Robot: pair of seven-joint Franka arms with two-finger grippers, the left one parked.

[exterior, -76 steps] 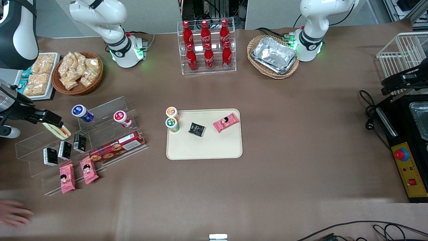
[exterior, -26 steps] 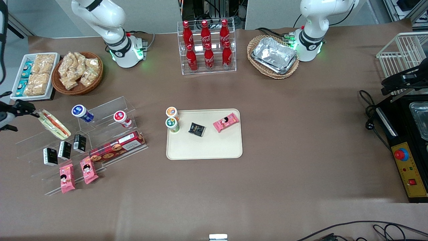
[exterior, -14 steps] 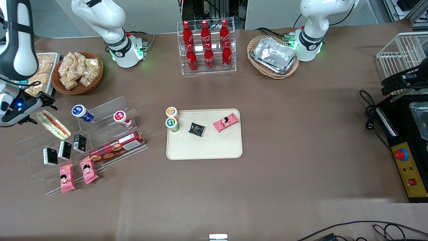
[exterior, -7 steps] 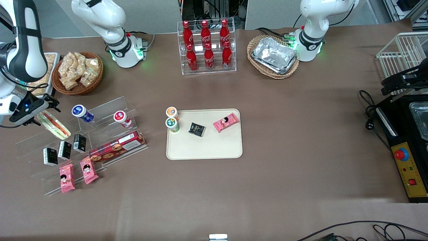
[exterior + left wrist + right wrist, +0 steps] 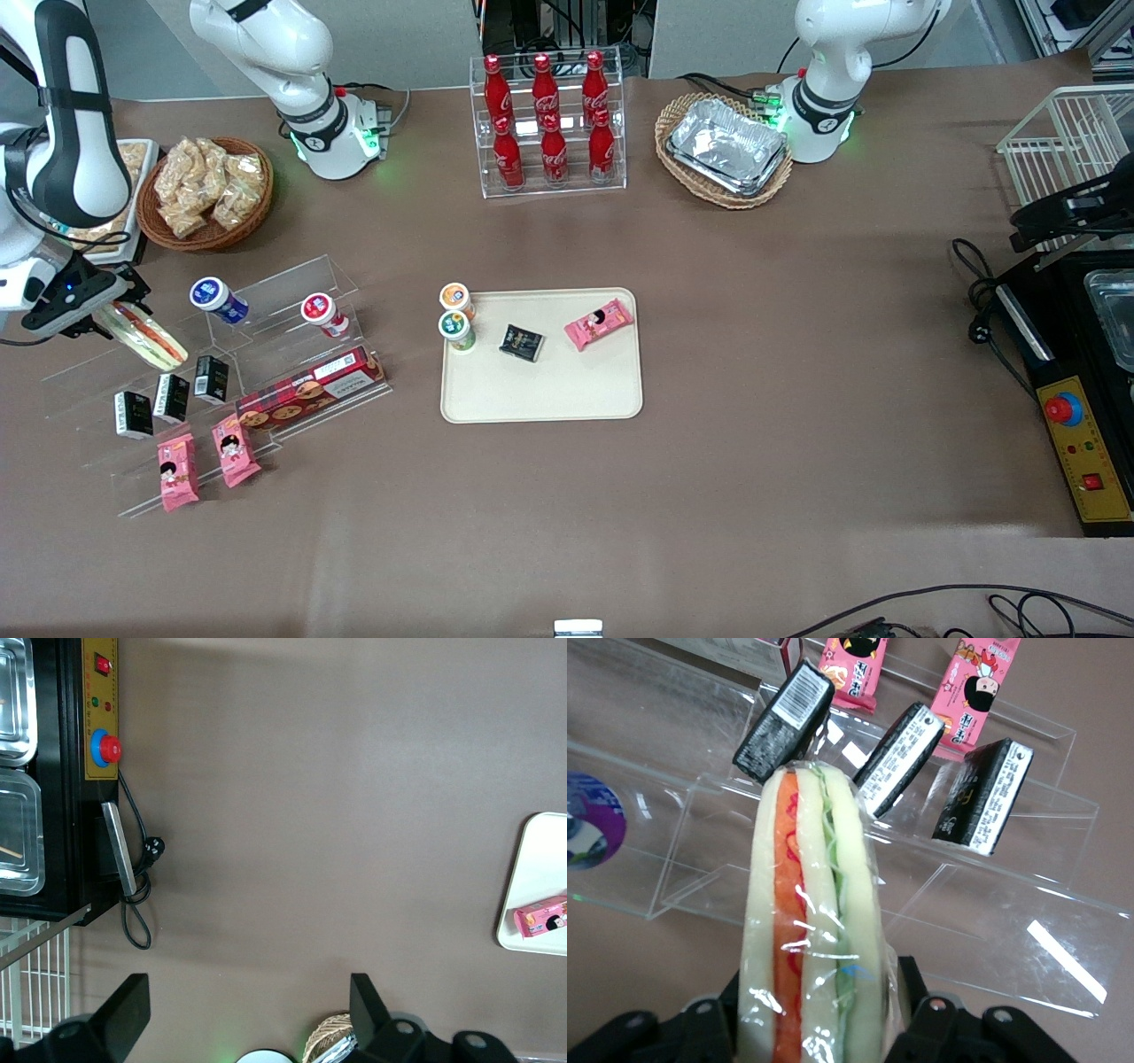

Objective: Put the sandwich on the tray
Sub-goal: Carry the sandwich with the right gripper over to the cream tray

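Note:
The clear-wrapped sandwich [image 5: 151, 337] [image 5: 815, 921] lies on the top step of a clear acrylic stand [image 5: 275, 283] at the working arm's end of the table, showing pale bread with orange and green filling. My gripper [image 5: 102, 312] [image 5: 819, 1001] is low over the sandwich's end farthest from the tray, open, with one finger on each side of the wrap. The cream tray [image 5: 549, 390] [image 5: 536, 868] lies flat mid-table, well away toward the parked arm's end. It holds two small cups [image 5: 456, 321], a black packet [image 5: 521, 342] and a pink snack pack [image 5: 600, 323].
On the stand's lower steps, nearer the camera than the sandwich, stand small black packs [image 5: 171, 397] [image 5: 899, 757], pink snack packs [image 5: 205, 461] and a red biscuit box [image 5: 310, 387]. Two round tubs [image 5: 217, 299] lie beside the sandwich. A snack basket [image 5: 205, 190] and cola rack [image 5: 547, 124] stand farther back.
My gripper came in from the table's end over the last two seconds and has dropped lower around the sandwich's end. The sandwich has stayed in place on the stand.

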